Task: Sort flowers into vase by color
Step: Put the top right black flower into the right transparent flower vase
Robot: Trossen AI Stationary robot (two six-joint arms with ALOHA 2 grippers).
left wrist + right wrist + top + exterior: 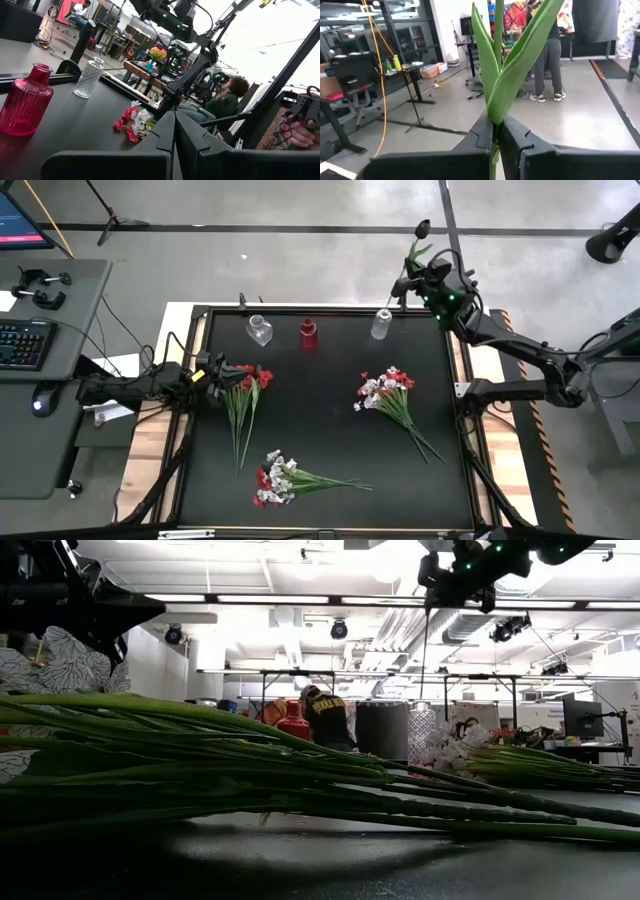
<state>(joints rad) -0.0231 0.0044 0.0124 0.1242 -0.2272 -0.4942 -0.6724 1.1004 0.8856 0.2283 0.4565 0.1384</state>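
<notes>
Up high, the right tool [413, 268] pinches a flower [420, 232] by its green stem above the clear vase [382, 324] at the bench's [320, 430] far edge. The left tool [222, 370], fingers pressed together, rests at a red bunch [243, 395] of flowers.

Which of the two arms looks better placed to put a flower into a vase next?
The right one, probably. The right gripper is shut on a flower stem and hangs beside the clear vase at the table's far edge. The left gripper is shut and empty, by the red flowers.
</notes>
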